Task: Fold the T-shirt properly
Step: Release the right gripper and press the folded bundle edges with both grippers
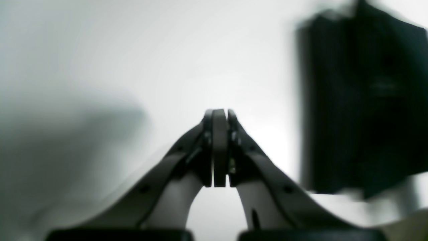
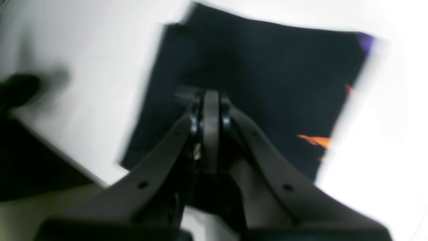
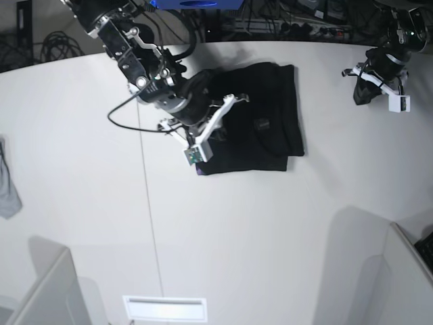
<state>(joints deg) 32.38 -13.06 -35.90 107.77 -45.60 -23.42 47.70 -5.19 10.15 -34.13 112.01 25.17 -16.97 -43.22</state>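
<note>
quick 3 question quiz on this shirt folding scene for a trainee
1. True or false: the T-shirt lies spread out flat at full size.
2. Which gripper is above the shirt: A the left gripper, B the right gripper?
3. Fill in: both grippers are ___.

Key: 1 false, it is a folded black rectangle on the table. 2 B, and it holds no cloth. 3 shut.
</note>
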